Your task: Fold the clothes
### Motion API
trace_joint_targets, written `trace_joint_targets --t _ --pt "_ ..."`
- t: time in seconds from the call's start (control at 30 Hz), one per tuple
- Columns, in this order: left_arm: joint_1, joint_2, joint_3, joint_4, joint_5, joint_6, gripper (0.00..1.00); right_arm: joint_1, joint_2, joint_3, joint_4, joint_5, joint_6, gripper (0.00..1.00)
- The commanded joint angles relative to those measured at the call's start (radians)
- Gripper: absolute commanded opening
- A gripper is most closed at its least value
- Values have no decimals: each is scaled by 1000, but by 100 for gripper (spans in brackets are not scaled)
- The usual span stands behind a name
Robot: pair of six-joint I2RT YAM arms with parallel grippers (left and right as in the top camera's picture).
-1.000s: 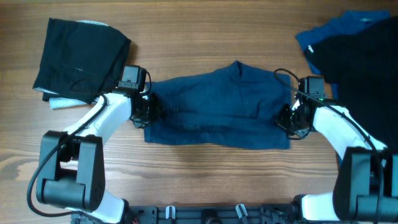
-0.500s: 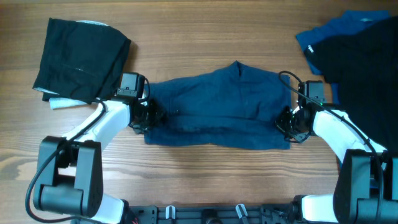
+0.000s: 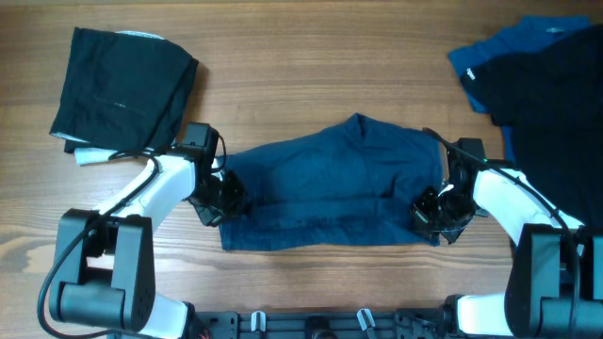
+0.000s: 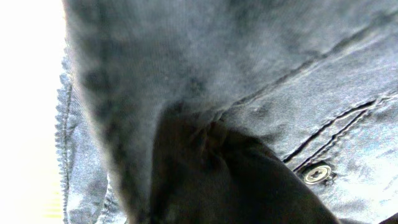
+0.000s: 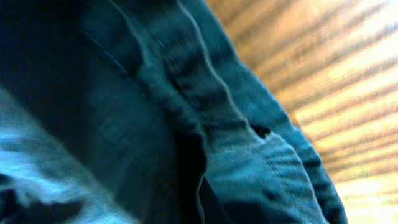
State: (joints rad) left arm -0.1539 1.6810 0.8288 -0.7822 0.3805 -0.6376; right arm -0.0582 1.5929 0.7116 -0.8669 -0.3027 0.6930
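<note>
**Asker:** Where does the navy garment lie, and where are the tools?

**Describer:** The navy garment (image 3: 330, 184) lies spread crosswise in the middle of the counter (image 3: 311, 42), towards the front edge. The left tool (image 3: 215, 199) is at its left end and the right tool (image 3: 434, 212) at its right end. Each is clenched on a bunch of the cloth, so the garment stretches between them.

**Asker:** What do the wrist cameras add?

**Describer:** In the left wrist view, navy cloth fills the picture and gathers into a dark fold in the middle. A small pale button (image 4: 317, 173) sits by a stitched seam at lower right. In the right wrist view there are folds and a hem of the same cloth, with wood grain showing to the right.

**Asker:** And the surface around it?

**Describer:** The counter is light brown wood with a visible grain. A folded black garment (image 3: 118, 85) rests at the far left, with a strip of pale cloth (image 3: 94, 156) poking out under its near edge. At the far right, a second black garment (image 3: 556, 104) lies over a brighter blue garment (image 3: 490, 49).

**Asker:** What is hard to make out?

**Describer:** The right-hand pile is cut off by the picture's edge. Both wrist views are blurred, and cloth hides the fingertips there. From overhead, the tools read only as dark shapes against dark cloth.
</note>
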Motion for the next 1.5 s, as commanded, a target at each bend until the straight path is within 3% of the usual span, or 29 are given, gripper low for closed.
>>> trace_joint_targets --t 0.0,0.13,0.3,0.57,0.7,0.93,1.2,1.47 --pt "-8 74 -121 -42 -151 0 4 2 51 -54 -13 48 13 4" --pt "-8 73 -120 -37 -146 3 4 2 49 -4 -18 52 -80 4" --pt "-8 69 -25 -86 -163 95 4 2 13 172 -126 136 -122 4" --pt "-8 3 224 -193 -188 140 4 2 -48 494 -258 172 -218 4" --pt "-8 -14 403 -271 -294 140 4 2 -48 573 -245 152 -222 4" --pt "-7 -14 663 -236 -386 140 4 2 -46 612 -87 142 -218 4" --pt "-10 2 671 7 -389 135 4 2 -27 611 165 150 -223 4" --pt "-17 97 670 193 -389 135 4 5 125 611 439 150 -223 4"
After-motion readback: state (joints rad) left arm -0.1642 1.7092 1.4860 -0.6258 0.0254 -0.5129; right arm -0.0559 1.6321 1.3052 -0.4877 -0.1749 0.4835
